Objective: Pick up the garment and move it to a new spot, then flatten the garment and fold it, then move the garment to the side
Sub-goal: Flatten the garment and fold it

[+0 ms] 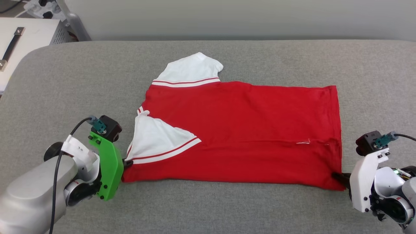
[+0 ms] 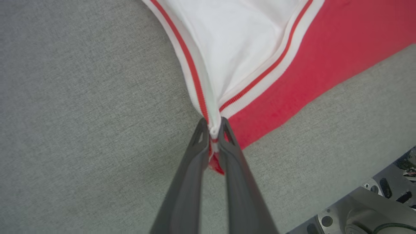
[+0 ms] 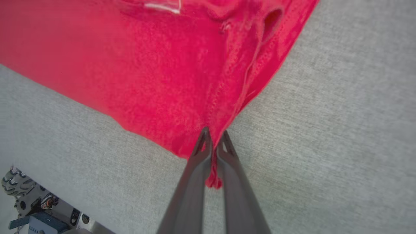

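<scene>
1. A red jersey T-shirt [image 1: 240,130] with white short sleeves and red-white striped trim is lying flat across the middle of the grey fabric-covered counter [image 1: 227,208]. Its length is running from the counter's left side toward its right side.
2. One white sleeve is sticking out toward the counter's far edge. The other is lying folded over the red body at the T-shirt's left end.
3. The left hand [image 1: 126,162] is sitting low on the counter at the T-shirt's near-left corner. In the left wrist view its two dark fingers [image 2: 195,162] are pinching narrowly on the striped sleeve trim and a tuft of red cloth.
4. The right hand [image 1: 338,176] is sitting low at the near-right corner, by the hem. In the right wrist view its fingers [image 3: 195,169] are clamping tight on the bunched red corner.
5. Bare grey counter is showing on every side of the T-shirt.
</scene>
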`<state>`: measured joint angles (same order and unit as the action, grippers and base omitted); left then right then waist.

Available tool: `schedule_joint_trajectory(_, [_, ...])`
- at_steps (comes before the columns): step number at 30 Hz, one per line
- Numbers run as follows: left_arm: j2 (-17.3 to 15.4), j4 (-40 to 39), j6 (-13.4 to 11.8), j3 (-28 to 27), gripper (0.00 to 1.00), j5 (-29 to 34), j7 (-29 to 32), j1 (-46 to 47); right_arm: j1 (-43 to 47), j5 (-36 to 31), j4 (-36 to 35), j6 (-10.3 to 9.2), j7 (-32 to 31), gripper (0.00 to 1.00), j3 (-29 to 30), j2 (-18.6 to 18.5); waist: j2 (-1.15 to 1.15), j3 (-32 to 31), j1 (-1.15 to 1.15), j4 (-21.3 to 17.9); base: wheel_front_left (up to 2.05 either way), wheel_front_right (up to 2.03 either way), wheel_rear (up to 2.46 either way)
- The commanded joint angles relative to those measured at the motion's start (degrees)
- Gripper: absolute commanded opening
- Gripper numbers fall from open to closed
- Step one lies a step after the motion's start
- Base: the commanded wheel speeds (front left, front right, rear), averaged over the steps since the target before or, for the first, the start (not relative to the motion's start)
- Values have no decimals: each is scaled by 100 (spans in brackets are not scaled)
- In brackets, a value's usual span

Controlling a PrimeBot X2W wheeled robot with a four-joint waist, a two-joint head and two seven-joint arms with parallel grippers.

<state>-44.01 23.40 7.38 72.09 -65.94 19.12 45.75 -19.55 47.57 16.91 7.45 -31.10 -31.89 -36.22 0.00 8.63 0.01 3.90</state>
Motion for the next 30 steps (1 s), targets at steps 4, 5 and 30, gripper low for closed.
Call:
schedule_joint_trajectory(4, [-156, -78, 3, 3, 0, -45, -15, -208, 259, 164, -331, 3, 167, 0, 97, -209, 0, -371, -1, -60, 0, 0, 0])
schedule_joint_trajectory(5, [-188, -111, -3, 5, 0, -65, -6, -245, 312, 189, -400, 3, 168, 0, 116, -253, 0, -413, -1, -64, 0, 0, 0])
schedule_joint_trajectory(30, [-264, -112, -244, -21, 100, -102, -196, -997, 1482, -109, -648, 3, 448, 100, 993, 3, 0, -346, -1, -46, 0, 0, 0])
